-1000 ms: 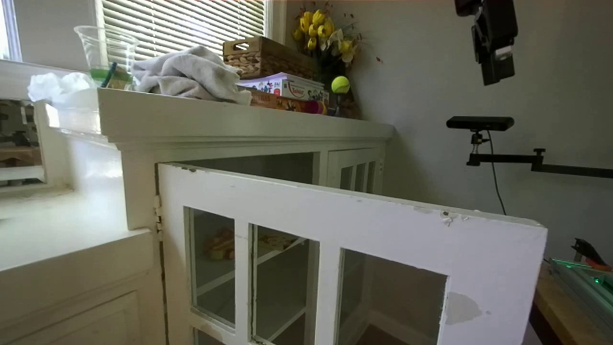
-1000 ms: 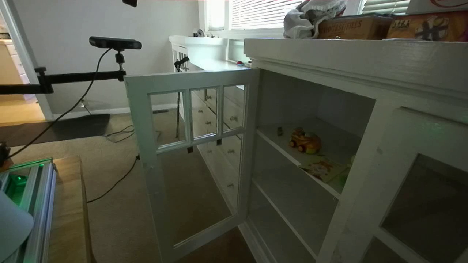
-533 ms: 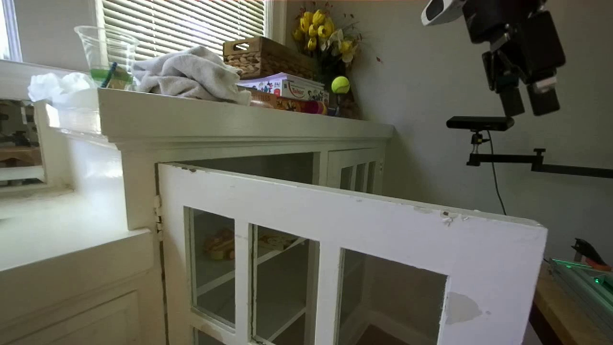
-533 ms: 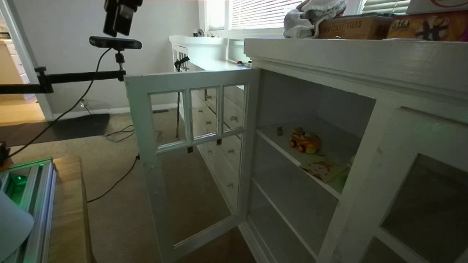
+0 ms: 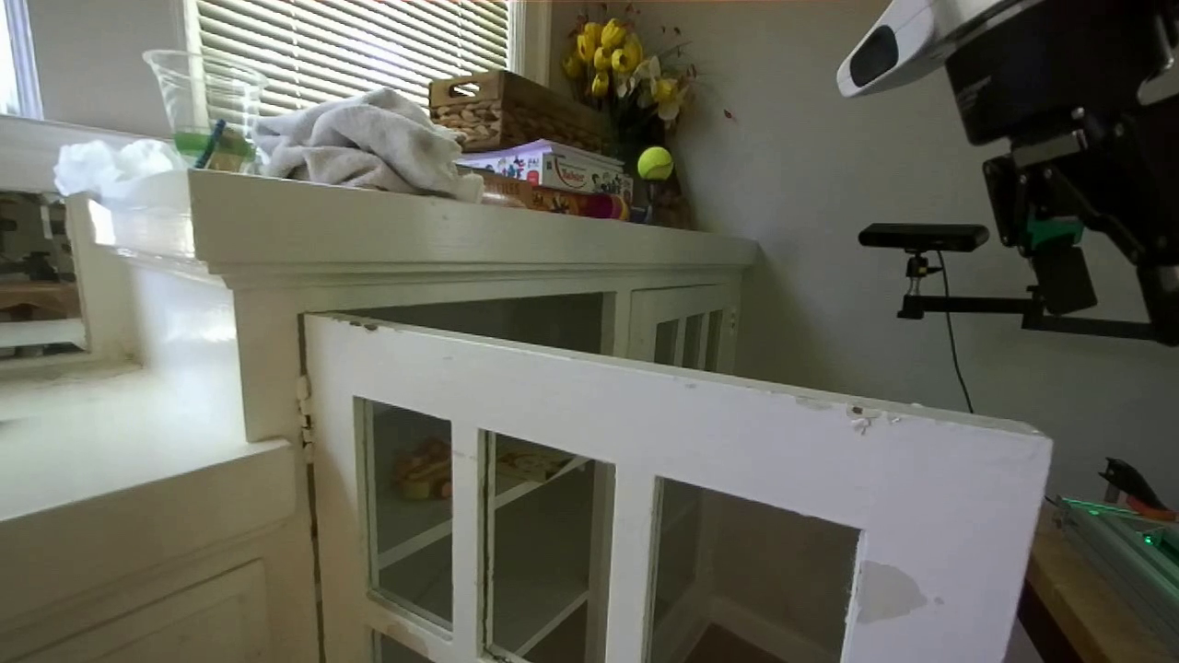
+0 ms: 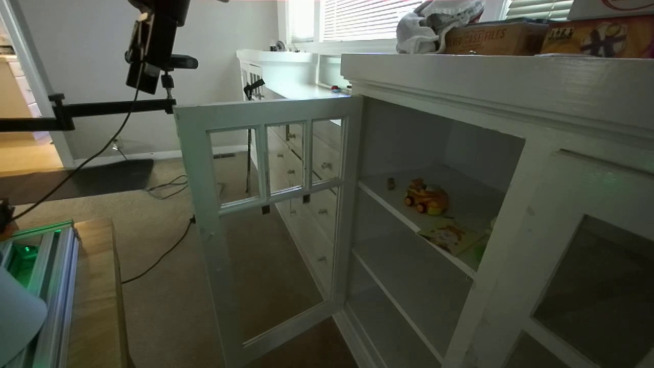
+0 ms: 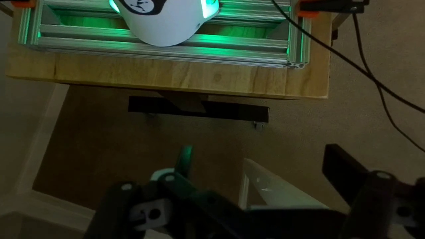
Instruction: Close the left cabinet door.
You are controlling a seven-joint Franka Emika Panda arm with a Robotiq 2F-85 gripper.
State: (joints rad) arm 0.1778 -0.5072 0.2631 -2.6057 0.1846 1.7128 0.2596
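The left cabinet door, white with glass panes, stands swung wide open in both exterior views (image 5: 737, 433) (image 6: 194, 153). Its hinges are on the cabinet's left side in an exterior view. In the wrist view its upper corner (image 7: 282, 191) shows low between my fingers, partly hidden by the gripper. My gripper (image 7: 259, 156) is open, its fingers wide apart with nothing between them. In an exterior view the gripper (image 5: 1114, 281) hangs above and beyond the door's free edge, apart from it. It also shows above the door's top outer corner in an exterior view (image 6: 145, 79).
A matching glass-paned door (image 5: 677, 299) is shut beside the opening. A towel (image 5: 368, 143), game boxes (image 5: 585, 175) and flowers (image 5: 612, 55) sit on top. A camera on a black bar (image 5: 1096, 322) stands behind the gripper. A wooden table (image 7: 192, 76) carries my base.
My gripper has come down into view in both exterior views and turned, growing larger and moving right in an exterior view. Its fingers are still wide apart. The door has not moved.
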